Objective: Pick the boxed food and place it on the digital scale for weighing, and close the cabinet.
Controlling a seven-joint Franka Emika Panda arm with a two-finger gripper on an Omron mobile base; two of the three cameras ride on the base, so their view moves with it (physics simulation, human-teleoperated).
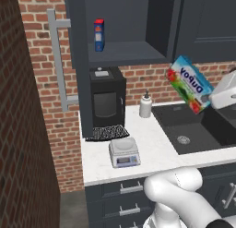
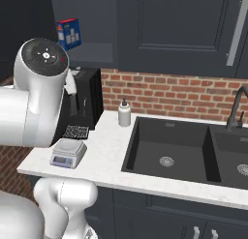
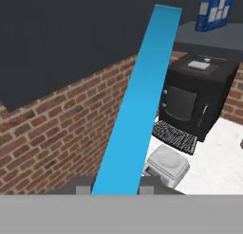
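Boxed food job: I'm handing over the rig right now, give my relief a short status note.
Gripper: shut on the flat light-blue boxed food, held tilted in the air in front of the counter.
Small silver-grey digital scale: on the white counter before the black coffee machine, platform bare.
Dark navy wall cabinet: open, tall red-and-blue box inside.
Done: box picked.
Left: set it on the scale, close the cabinet.

The boxed food (image 1: pixel 191 84) carries dark lettering on its white patch, seen upside down, roughly "Dupov". The scale's display and the shelf box print are too small to read
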